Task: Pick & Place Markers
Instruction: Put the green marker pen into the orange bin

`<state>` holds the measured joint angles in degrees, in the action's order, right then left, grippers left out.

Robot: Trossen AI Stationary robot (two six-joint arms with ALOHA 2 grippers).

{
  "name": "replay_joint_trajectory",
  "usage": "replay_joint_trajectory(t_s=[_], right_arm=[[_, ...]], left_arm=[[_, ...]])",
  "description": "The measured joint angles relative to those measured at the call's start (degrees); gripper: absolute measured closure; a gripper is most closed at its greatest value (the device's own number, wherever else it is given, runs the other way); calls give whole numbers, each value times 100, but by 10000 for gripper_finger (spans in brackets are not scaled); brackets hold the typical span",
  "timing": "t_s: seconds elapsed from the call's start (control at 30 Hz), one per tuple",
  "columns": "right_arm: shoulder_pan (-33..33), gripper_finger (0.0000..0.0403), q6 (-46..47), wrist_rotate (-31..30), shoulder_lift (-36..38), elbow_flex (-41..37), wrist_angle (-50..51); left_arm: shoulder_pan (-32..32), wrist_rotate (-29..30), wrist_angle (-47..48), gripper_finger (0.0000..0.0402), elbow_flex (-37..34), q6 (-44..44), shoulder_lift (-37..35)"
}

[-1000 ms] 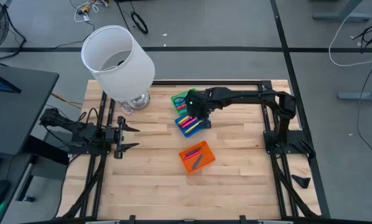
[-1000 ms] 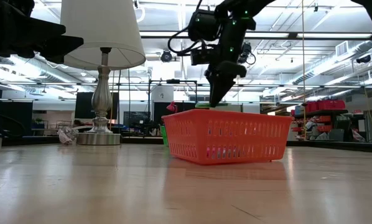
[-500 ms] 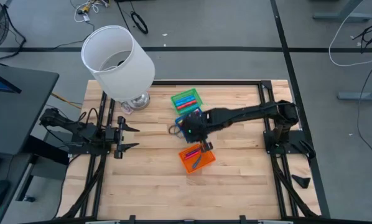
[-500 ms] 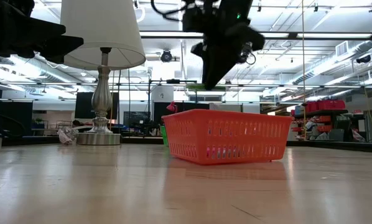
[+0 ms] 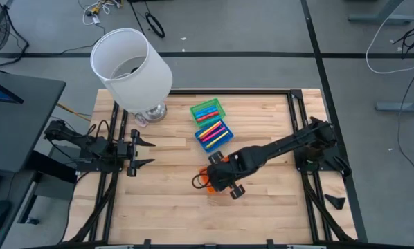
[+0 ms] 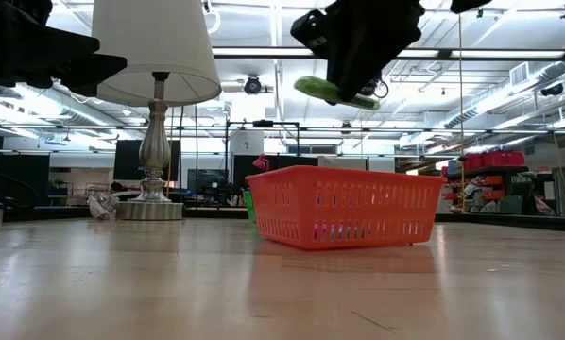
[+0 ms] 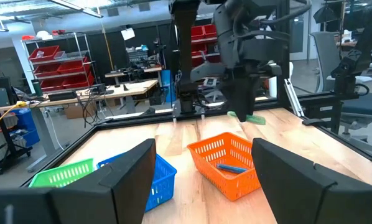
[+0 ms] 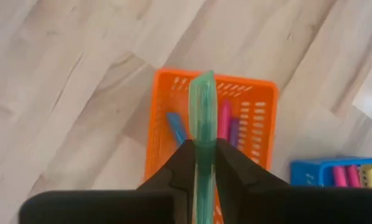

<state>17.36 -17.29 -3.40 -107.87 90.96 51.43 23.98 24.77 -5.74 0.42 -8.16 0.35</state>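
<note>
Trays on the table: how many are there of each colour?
Green tray: 1
Blue tray: 1
Orange tray: 1
Total: 3 trays

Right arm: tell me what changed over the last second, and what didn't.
The right end effector carried a green marker from over the green tray, past the blue tray, to above the orange tray, and still grips it. The left end effector stayed parked at the table's left edge; the trays and lamp did not move.
</note>
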Motion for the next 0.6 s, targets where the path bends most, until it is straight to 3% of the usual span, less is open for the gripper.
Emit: replay_joint_trajectory(t_s=[0.3, 0.6], right_arm=[[-133, 360, -125, -23, -156, -46, -544], [-205, 360, -98, -20, -164, -770, -977]], left_arm=[[-1, 0, 0, 129, -1, 0, 1], [-1, 0, -12, 129, 1, 2, -1]])
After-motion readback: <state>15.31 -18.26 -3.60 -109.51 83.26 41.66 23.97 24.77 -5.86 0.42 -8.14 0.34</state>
